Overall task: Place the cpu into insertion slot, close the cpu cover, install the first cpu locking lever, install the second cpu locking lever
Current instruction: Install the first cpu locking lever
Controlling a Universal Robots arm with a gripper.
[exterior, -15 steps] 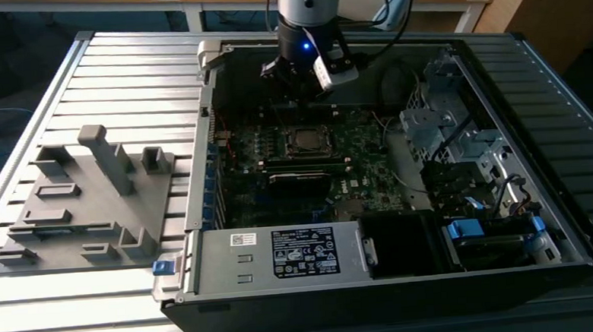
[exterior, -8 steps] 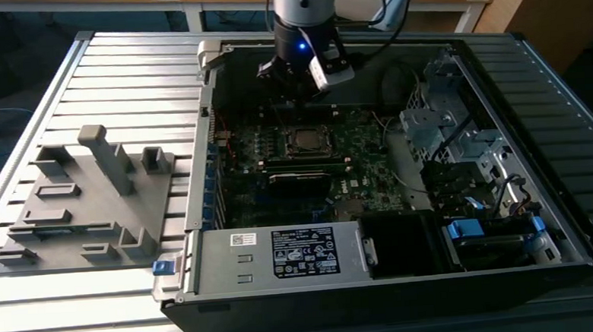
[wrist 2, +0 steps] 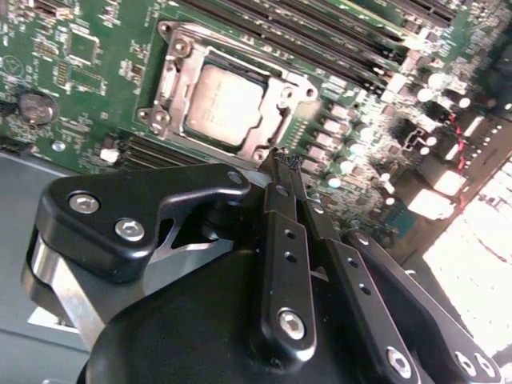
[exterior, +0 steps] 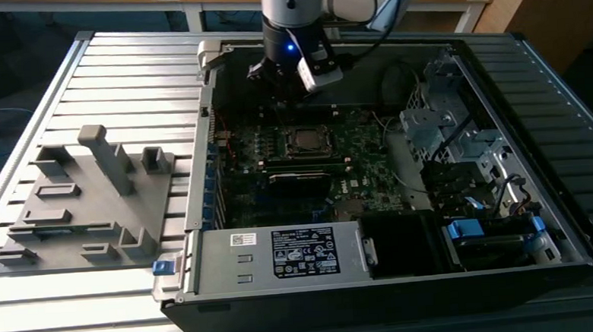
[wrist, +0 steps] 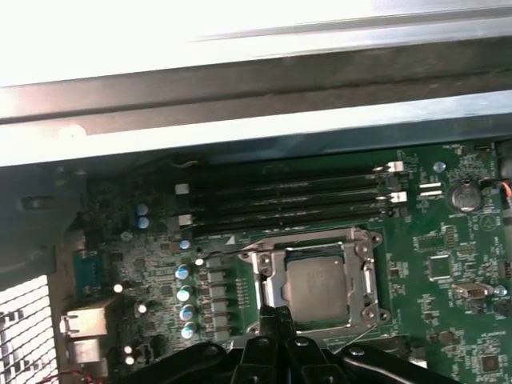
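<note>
Now the gripper (wrist 2: 282,160) is pinched shut on nothing, the chip (wrist 2: 226,104) just past its tips. A slip could scratch the board (wrist 2: 80,64).

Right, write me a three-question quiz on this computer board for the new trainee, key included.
1. True or false: the metal frame lies flat around the chip.
2. Pick one. The gripper is nearest to: A the memory slots; B a corner of the metal frame; C the power supply.
3. Fill in, open or shut: the gripper is ___.

Key: 1 true; 2 B; 3 shut.
</note>
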